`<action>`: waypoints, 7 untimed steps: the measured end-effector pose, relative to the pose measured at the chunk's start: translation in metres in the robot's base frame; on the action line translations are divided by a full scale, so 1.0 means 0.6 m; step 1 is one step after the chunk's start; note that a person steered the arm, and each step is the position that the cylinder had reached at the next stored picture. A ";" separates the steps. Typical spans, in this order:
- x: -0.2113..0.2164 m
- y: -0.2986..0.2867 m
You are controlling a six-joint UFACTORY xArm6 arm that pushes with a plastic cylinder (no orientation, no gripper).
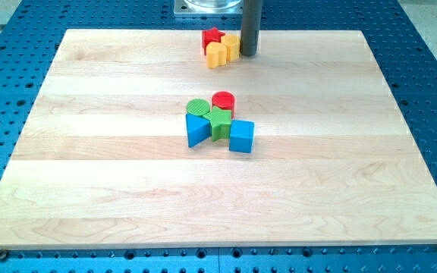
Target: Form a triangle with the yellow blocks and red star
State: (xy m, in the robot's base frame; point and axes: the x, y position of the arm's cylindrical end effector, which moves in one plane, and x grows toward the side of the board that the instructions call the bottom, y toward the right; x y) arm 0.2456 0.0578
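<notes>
Pale wood desk (pixel 127 189) on blue perforated base (pixel 431 45). No hand on this rig, so no open or closed state to report; only a dark rod, my tip (pixel 248 54) down near the view's top edge. Tip touching or just beside the right flank of a yellow block (pixel 231 45). Second yellow block (pixel 217 54), perhaps heart-shaped, just left and slightly lower, touching the first. Red star (pixel 212 36) tucked behind both, toward the view's top. All three packed tight, already roughly triangular but crowded; likely need spreading apart. Separate cluster mid-desk, well apart: red cylinder (pixel 223 101), green cylinder (pixel 197 108), green star-like block (pixel 219 121), blue wedge (pixel 196 130), blue cube (pixel 241 136). Risks, as judgement: trio sits close to the desk's top edge, so any push with an upward component could send the red star off the wood. Pushing leftward from here probably drags all three together rather than separating them. Off-centre contact on rounded yellow block likely spins it instead of sliding. Downward push overshooting could reach the middle cluster.
</notes>
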 end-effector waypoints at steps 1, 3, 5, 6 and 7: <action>-0.025 0.005; -0.086 -0.074; 0.020 -0.106; 0.040 -0.054; 0.098 -0.006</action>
State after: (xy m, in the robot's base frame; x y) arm 0.3044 0.0542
